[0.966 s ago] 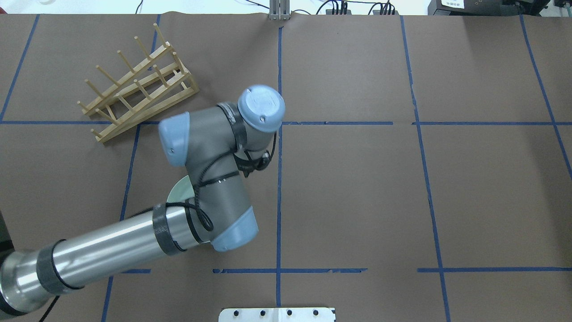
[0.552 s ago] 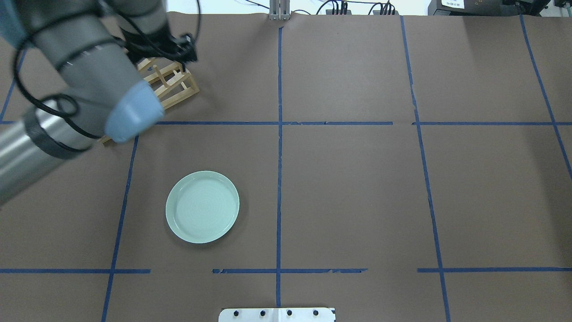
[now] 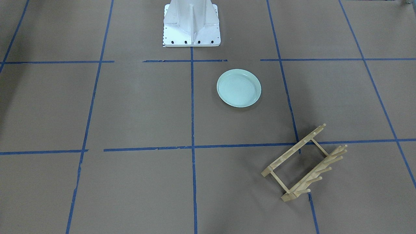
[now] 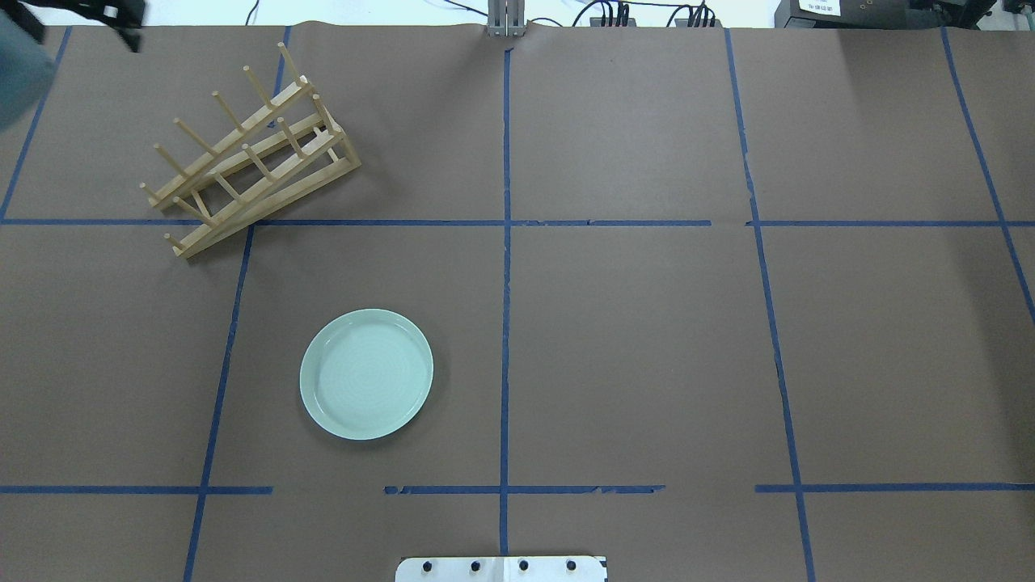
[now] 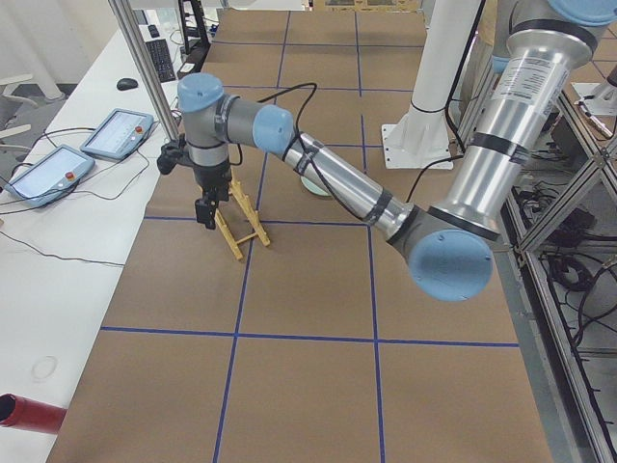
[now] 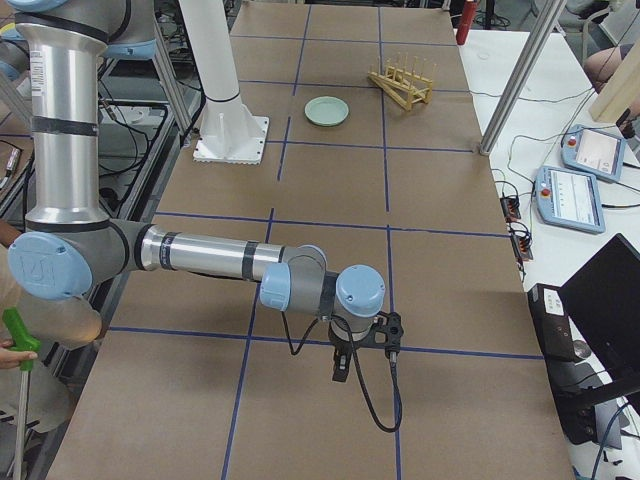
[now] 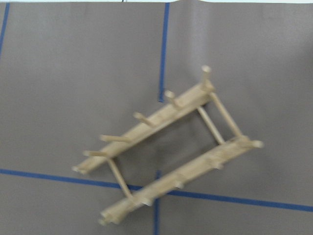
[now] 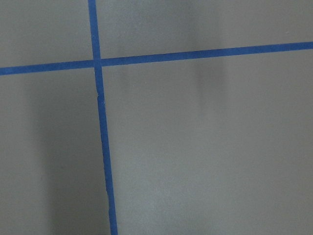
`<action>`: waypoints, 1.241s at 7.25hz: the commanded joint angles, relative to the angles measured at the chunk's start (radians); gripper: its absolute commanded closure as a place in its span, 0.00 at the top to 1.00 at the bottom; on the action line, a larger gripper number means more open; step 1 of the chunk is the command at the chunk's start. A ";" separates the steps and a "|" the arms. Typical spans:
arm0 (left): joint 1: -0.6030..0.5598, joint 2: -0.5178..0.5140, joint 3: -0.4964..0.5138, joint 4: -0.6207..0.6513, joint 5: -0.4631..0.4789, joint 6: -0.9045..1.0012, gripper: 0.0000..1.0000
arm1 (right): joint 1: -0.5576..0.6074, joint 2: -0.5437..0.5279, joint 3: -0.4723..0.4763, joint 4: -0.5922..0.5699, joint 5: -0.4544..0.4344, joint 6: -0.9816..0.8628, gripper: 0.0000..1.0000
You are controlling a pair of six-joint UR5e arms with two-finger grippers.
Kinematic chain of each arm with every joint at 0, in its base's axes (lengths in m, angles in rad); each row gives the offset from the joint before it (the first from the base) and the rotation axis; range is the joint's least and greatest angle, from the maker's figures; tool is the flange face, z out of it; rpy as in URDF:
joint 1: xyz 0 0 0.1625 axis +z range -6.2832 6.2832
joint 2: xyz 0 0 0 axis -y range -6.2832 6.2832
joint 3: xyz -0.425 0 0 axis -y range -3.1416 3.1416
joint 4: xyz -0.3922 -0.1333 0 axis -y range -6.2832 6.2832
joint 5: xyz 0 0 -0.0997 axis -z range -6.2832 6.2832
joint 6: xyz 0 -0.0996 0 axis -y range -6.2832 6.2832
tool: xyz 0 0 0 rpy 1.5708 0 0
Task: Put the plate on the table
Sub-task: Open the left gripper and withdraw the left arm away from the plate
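The pale mint-green plate lies flat on the brown table, alone in a taped square near the robot base; it also shows in the front view and the right side view. Nothing touches it. My left gripper hangs above the far end of the wooden rack, well away from the plate; I cannot tell if it is open. My right gripper hovers low over bare table at the other end; I cannot tell its state either. Both wrist views show no fingers.
The light wooden peg rack stands empty at the far left, also in the left wrist view. The white robot base is at the table's near edge. Operator tablets lie beyond the far table edge.
The left arm, which was over the plate, has swung away to above the rack. The plate now lies uncovered and has not moved.
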 commanded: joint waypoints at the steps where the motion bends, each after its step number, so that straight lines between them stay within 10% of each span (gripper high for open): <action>1: -0.130 0.152 0.088 -0.101 -0.020 0.246 1.00 | 0.000 0.000 0.000 0.000 0.000 0.000 1.00; 9: -0.124 0.221 0.123 -0.117 -0.118 0.092 1.00 | 0.000 0.000 0.000 0.000 0.000 0.000 1.00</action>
